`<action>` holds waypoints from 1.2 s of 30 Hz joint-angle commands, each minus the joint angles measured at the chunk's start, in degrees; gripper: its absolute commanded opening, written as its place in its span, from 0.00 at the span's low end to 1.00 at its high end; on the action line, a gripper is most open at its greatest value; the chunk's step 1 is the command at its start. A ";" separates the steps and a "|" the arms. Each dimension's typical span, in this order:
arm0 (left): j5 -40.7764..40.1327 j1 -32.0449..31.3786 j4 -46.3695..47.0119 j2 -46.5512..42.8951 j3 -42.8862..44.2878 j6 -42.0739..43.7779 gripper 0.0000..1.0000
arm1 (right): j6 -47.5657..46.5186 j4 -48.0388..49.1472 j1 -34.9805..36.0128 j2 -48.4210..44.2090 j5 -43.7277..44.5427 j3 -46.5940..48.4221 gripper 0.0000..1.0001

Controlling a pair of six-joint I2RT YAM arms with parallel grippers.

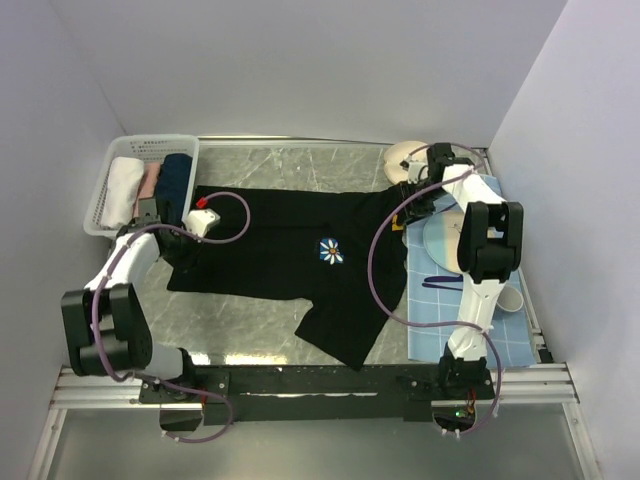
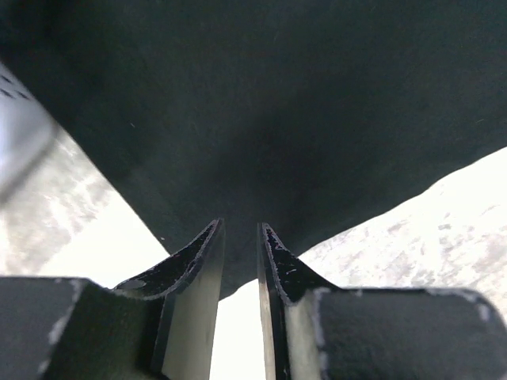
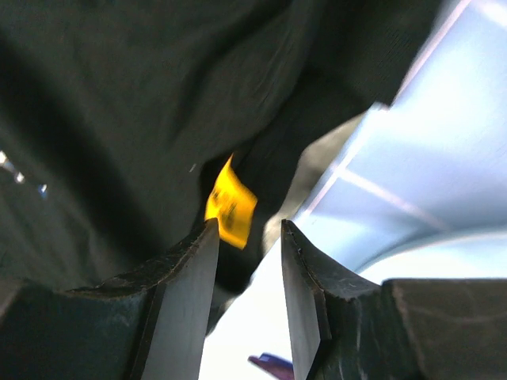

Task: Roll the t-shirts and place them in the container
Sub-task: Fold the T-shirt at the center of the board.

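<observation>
A black t-shirt [image 1: 270, 250] lies spread flat across the table, with its white-and-blue flower print [image 1: 331, 251] facing up. My left gripper [image 1: 188, 238] is low over the shirt's left edge. In the left wrist view its jaws [image 2: 239, 229] stand a narrow gap apart over a corner of the black cloth [image 2: 261, 119], holding nothing. My right gripper [image 1: 405, 205] is at the shirt's right end by the collar. In the right wrist view it is open [image 3: 247, 229], with the yellow tag [image 3: 230, 204] just beyond its left fingertip. Rolled white, pink and navy t-shirts [image 1: 150, 180] sit in a basket.
A white mesh basket [image 1: 105, 195] stands at the back left. A light-blue gridded mat [image 1: 500, 325] lies on the right with a light-blue and beige plate and a cup [image 1: 507, 299] on it. A beige round dish [image 1: 403, 156] sits at the back right. Walls close in on three sides.
</observation>
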 commanded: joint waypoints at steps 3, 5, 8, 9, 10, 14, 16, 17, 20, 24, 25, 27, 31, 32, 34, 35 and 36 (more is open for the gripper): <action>-3.23 -0.07 2.59 3.26 0.33 -1.28 0.29 | 1.01 0.97 -1.83 4.81 1.11 6.51 0.44; -3.84 0.01 2.50 4.15 1.03 -1.63 0.29 | 0.92 0.35 -1.83 6.31 0.85 8.01 0.43; -4.63 0.01 1.98 5.29 1.99 -2.16 0.29 | 0.31 -1.22 -1.75 8.25 -1.25 8.98 0.42; -4.98 -0.16 1.89 5.64 2.17 -2.16 0.29 | 0.05 -1.32 -1.75 8.25 -2.05 8.72 0.41; -5.07 -0.08 1.80 5.73 2.17 -2.07 0.29 | 0.04 -1.32 -1.75 8.16 -2.84 8.02 0.41; -5.69 0.01 2.15 6.70 1.74 -1.81 0.29 | 1.18 0.17 -1.57 7.46 -3.12 5.82 0.41; -6.65 0.01 3.20 7.31 1.12 -1.81 0.29 | 2.06 0.70 -1.13 7.72 -0.57 5.29 0.42; -7.09 -0.07 3.81 7.58 0.42 -1.89 0.29 | 2.24 1.14 -1.04 7.98 0.57 5.29 0.42; -8.94 0.01 5.58 8.72 -0.99 -2.16 0.28 | 3.21 1.93 -0.34 9.56 7.08 5.90 0.42; -8.85 0.10 5.58 8.90 -0.99 -2.42 0.28 | 6.01 2.55 3.26 9.65 15.50 7.66 0.41; -8.77 -0.07 5.66 8.98 -0.90 -2.42 0.28 | 6.63 2.46 3.79 9.57 18.65 7.92 0.40; -8.68 0.10 5.75 8.99 -0.73 -2.60 0.28 | 7.51 2.72 5.37 8.87 21.57 7.40 0.36; -8.68 0.01 6.28 8.90 -0.64 -2.86 0.28 | 8.22 3.25 6.16 7.29 28.17 5.38 0.32; -8.50 0.10 6.37 8.90 -0.64 -3.04 0.28 | 7.96 3.51 5.99 6.59 29.48 4.94 0.31; -8.41 0.10 6.46 8.90 -0.72 -3.04 0.28 | 8.22 3.78 4.50 5.79 25.66 5.46 0.30; -8.41 0.10 6.46 8.81 -0.73 -3.04 0.28 | 8.48 4.04 3.71 4.40 22.58 5.81 0.30; -8.67 0.01 6.63 8.90 -0.90 -2.95 0.28 | 9.26 4.56 3.18 3.60 20.03 6.25 0.31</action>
